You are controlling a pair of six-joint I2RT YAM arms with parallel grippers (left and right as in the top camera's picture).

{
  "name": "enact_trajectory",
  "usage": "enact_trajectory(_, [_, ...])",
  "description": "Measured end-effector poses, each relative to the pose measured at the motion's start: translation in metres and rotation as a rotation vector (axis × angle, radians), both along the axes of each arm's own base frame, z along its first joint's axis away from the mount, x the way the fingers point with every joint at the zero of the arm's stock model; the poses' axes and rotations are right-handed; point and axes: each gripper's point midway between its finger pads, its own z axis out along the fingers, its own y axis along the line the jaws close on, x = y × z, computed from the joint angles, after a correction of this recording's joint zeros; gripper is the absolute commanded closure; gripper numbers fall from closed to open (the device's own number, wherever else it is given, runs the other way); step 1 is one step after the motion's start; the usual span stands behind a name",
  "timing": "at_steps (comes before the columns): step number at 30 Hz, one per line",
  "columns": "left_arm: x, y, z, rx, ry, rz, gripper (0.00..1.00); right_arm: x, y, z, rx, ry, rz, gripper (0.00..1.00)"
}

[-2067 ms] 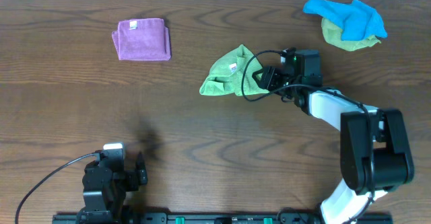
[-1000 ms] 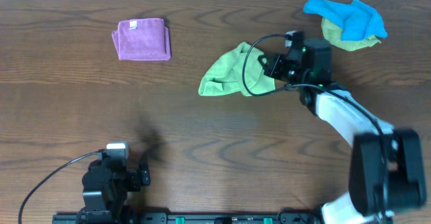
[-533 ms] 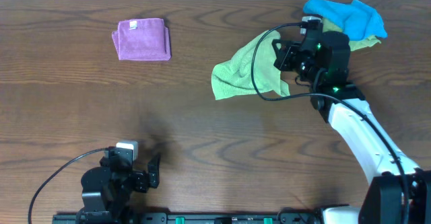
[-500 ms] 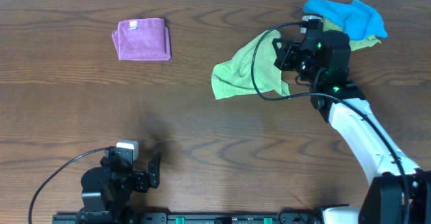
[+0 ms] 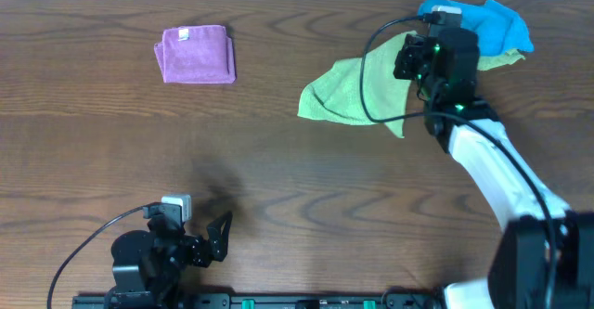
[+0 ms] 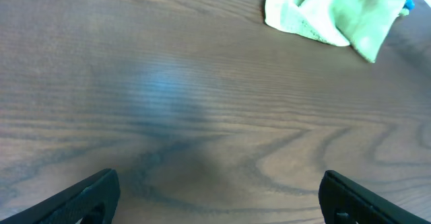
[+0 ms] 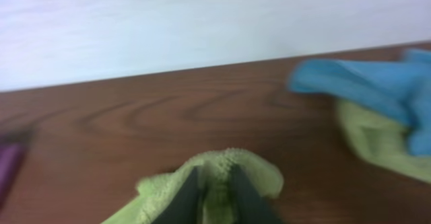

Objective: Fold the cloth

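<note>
Since the earlier frames the right gripper (image 5: 415,58) has carried one edge of the green cloth (image 5: 345,94) across the table (image 5: 278,170) toward the blue cloth (image 5: 484,21), and it now sits just beside that blue cloth's left end. The green cloth has stretched out from a bunched heap into a flatter sheet. It trails away from the blue cloth to the left, its far corner resting on the wood and its raised edge at the gripper. In the right wrist view the two dark fingers (image 7: 183,197) stand close together with a ridge of green fabric pinched between them, but the jaws are starting to open and let go of the cloth. A black cable (image 5: 369,68) loops over the green cloth beside the gripper. A yellow-green cloth (image 5: 501,60) lies partly under the blue cloth, on its near side. The folded purple cloth (image 5: 195,55) lies well apart from the blue cloth, far to its left. The left gripper (image 5: 221,237) has swung slightly and is well apart from the blue cloth, at the opposite, near edge of the table. Its jaws are spread wide over bare wood with nothing between them.
</note>
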Motion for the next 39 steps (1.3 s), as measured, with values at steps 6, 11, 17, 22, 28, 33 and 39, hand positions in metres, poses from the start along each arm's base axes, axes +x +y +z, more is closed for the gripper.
enact_trajectory(6, [-0.001,-0.001,0.000,-0.042,0.021,0.019,0.04,0.005,-0.041,-0.021,-0.149,0.026,-0.202,0.21])
enact_trajectory(11, [0.000,-0.001,0.000,-0.055,0.028,0.028,0.05,-0.011,-0.051,-0.019,-0.178,0.080,-0.244,0.17])
enact_trajectory(17, [0.005,-0.001,0.007,-0.114,0.019,0.063,0.05,-0.053,-0.033,-0.022,-0.117,0.247,-0.096,0.16])
enact_trajectory(22, [0.011,-0.003,0.019,-0.198,0.000,0.095,0.05,-0.083,-0.023,-0.060,-0.096,0.445,0.041,0.16])
enact_trajectory(28, [0.009,-0.009,0.018,-0.300,0.066,0.120,0.04,-0.090,-0.018,-0.095,-0.098,0.549,0.181,0.15])
enact_trajectory(33, [0.009,-0.018,0.010,-0.371,0.180,0.106,0.04,-0.098,-0.013,-0.125,-0.138,0.626,0.294,0.16])
enact_trajectory(39, [0.011,-0.023,0.001,-0.400,0.378,0.126,0.04,-0.101,-0.003,-0.130,-0.150,0.626,0.392,0.17])
